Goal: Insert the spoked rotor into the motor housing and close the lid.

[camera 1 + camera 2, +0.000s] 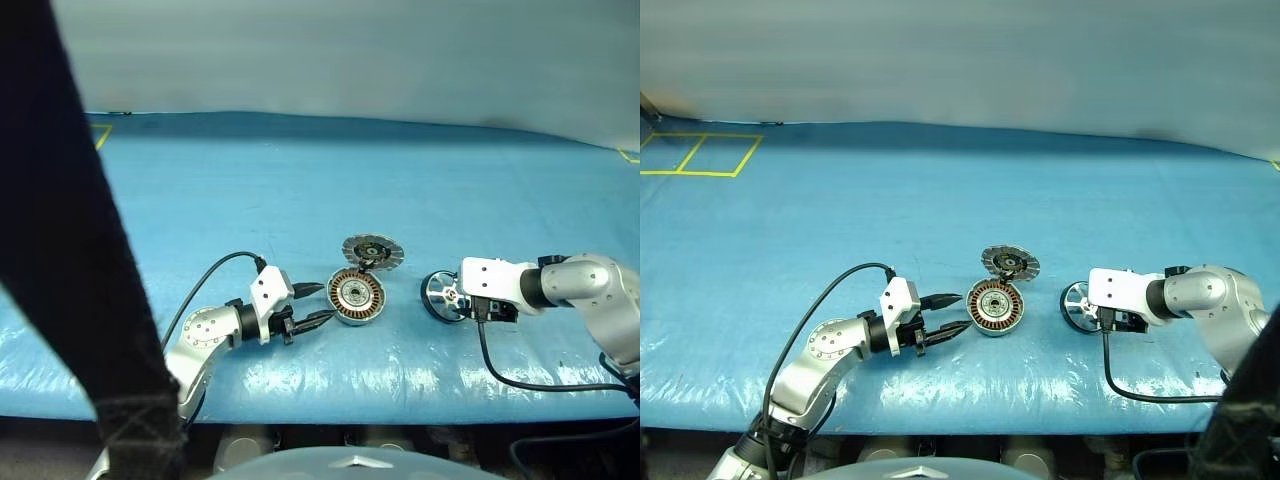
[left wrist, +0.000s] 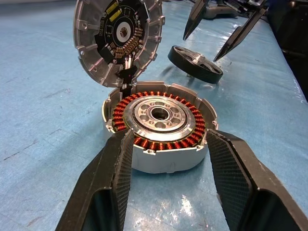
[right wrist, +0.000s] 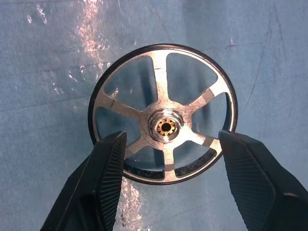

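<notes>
Dark-rimmed spoked rotor (image 3: 163, 115) with silver spokes; brass-coloured hub centre

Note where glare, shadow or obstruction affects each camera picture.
Left eye view: a dark strap blocks the left side. Right eye view: sheen along the near edge of the blue table cover. Left wrist view: copper windings in the motor housing and the raised lid show crisply. Right wrist view: white glare streaks on the cover above the spoked rotor.

Shiny metal spoked rotor (image 3: 163, 113) on glossy, wrinkled blue plastic sheet (image 1: 300, 190).
</notes>
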Motion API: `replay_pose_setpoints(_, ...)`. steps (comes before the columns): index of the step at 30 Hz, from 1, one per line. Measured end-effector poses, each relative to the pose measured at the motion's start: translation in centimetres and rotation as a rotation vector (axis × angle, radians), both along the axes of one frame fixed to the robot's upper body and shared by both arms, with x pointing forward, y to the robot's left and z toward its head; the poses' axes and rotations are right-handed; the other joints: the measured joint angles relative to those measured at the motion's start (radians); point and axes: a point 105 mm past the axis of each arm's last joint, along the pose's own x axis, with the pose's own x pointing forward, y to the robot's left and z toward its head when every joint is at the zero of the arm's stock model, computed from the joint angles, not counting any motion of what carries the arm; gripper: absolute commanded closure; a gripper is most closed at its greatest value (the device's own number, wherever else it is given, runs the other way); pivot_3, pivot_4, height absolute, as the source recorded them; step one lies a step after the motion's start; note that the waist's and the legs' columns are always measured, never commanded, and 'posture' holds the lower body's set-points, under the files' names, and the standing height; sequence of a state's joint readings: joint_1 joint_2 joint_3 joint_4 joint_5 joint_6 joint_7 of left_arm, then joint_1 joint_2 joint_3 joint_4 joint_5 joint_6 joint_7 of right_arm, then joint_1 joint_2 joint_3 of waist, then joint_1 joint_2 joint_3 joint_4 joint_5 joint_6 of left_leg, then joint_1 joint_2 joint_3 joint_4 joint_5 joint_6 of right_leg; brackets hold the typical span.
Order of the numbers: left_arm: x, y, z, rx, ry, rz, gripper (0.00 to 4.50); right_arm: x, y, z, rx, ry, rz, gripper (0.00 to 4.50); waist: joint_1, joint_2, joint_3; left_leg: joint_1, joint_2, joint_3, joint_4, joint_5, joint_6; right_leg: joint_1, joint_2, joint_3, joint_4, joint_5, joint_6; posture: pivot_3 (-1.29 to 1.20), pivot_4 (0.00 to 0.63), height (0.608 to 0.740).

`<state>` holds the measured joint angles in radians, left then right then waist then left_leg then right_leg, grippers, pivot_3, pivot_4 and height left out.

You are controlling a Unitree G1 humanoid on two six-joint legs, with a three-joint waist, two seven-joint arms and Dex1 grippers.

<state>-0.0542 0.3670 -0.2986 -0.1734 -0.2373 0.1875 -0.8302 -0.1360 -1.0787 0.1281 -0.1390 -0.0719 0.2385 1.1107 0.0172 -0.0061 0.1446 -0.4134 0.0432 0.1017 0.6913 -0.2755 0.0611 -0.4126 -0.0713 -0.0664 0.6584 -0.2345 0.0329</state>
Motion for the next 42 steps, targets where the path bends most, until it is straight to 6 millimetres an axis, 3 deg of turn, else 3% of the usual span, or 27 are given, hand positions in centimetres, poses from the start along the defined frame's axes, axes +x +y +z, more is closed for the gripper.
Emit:
replay_pose_setpoints(6,0.0,0.0,0.0,0.002,0.002,0.001,1.96,0.1,0.2,-0.9,0.0,-0.002,0.002,1.28,0.0,0.0,0.0,0.0,0.0,0.0,0.0,0.0,0.0,0.0,0.0,0.0,0.0,0.0,0.001,0.0,0.15,0.74)
replay_pose_setpoints(9,0.0,0.1,-0.1,0.006,0.003,0.001,1.96,0.2,0.1,-0.9,-0.003,-0.002,-0.001,1.84,0.0,0.0,0.0,0.0,0.0,0.0,0.0,0.0,0.0,0.0,0.0,0.0,0.0,0.0,0.001,0.0,0.15,0.74)
replay_pose_setpoints(12,0.0,0.2,-0.2,0.012,0.005,0.003,1.96,0.2,0.1,-0.8,-0.002,-0.008,-0.002,2.8,0.0,0.0,0.0,0.0,0.0,0.0,0.0,0.0,0.0,0.001,0.0,0.0,0.0,0.001,0.001,0.0,0.15,0.74)
replay_pose_setpoints(26,0.0,0.2,-0.2,0.015,0.006,0.001,1.96,-0.2,0.6,-0.7,0.018,-0.009,-0.003,2.81,-0.001,0.0,0.0,0.001,0.0,0.0,0.001,0.0,0.0,0.001,0.0,0.0,0.001,0.002,0.004,0.0,0.15,0.74)
replay_pose_setpoints(34,0.1,0.5,0.6,0.006,-0.038,0.002,1.96,-2.2,4.3,-1.1,0.325,-0.052,-0.105,2.81,0.004,0.0,0.0,0.0,0.0,-0.001,0.001,0.0,-0.001,0.002,0.0,-0.001,0.001,0.002,0.004,0.0,0.15,0.74)
replay_pose_setpoints(42,0.0,0.5,1.3,-0.015,-0.048,-0.03,1.96,-4.2,6.0,-1.6,0.515,-0.067,-0.235,2.81,0.002,0.0,0.0,0.001,0.001,-0.001,0.001,-0.001,0.002,0.002,0.001,0.0,0.001,0.0,0.002,0.0,0.15,0.74)
